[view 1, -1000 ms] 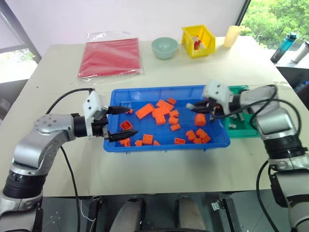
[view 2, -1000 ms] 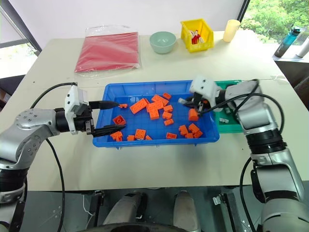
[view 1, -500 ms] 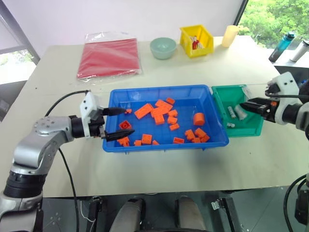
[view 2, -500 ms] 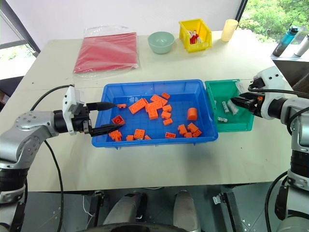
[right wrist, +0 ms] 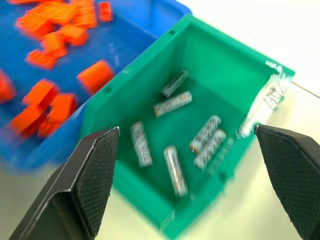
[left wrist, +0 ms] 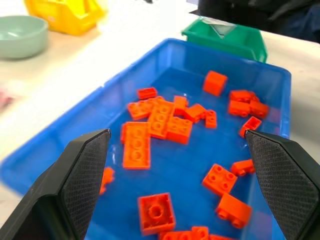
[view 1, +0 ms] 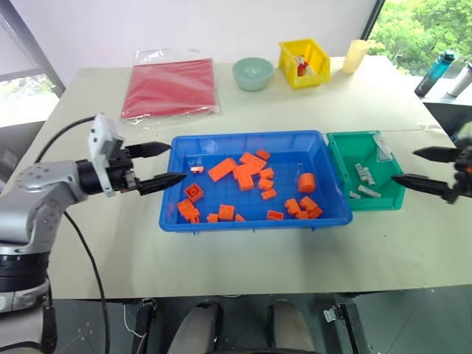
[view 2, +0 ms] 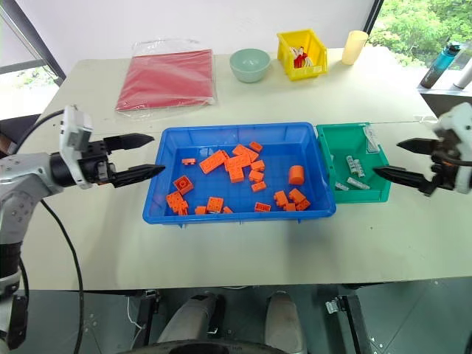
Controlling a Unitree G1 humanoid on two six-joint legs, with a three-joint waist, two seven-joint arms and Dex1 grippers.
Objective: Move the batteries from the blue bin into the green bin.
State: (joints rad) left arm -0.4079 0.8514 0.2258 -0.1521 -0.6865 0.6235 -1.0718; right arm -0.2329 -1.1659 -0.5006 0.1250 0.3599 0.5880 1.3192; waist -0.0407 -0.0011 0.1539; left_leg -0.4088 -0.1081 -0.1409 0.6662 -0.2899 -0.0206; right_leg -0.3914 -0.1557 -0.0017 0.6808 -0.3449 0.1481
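While its two black fingers stand wide apart with nothing between them, the right gripper [view 2: 402, 160] hangs off the far-right side of the green bin [view 2: 331, 147], fingertips aimed back toward it and touching nothing. Its arm reaches in from the right edge of the head views, roughly level.

Six batteries [right wrist: 172, 104] lie loose on the green bin's floor, pointing different ways, two of them side by side; the right wrist view shows dark printing on their sides that cannot be read. A clear tab [right wrist: 260, 109] sits at the bin's rim, with no legible writing. The head views give the batteries as small pale slivers.

Just left of the green bin, touching or nearly so, sits the blue bin [view 1: 181, 145]. Orange bricks [left wrist: 160, 120] and an orange cylinder [view 1: 305, 181] lie scattered in it; I see no battery among them.

Likewise spread wide and empty, the left gripper [view 1: 160, 163] hovers just off the blue bin's left rim, its forearm level and pointing across the bin.
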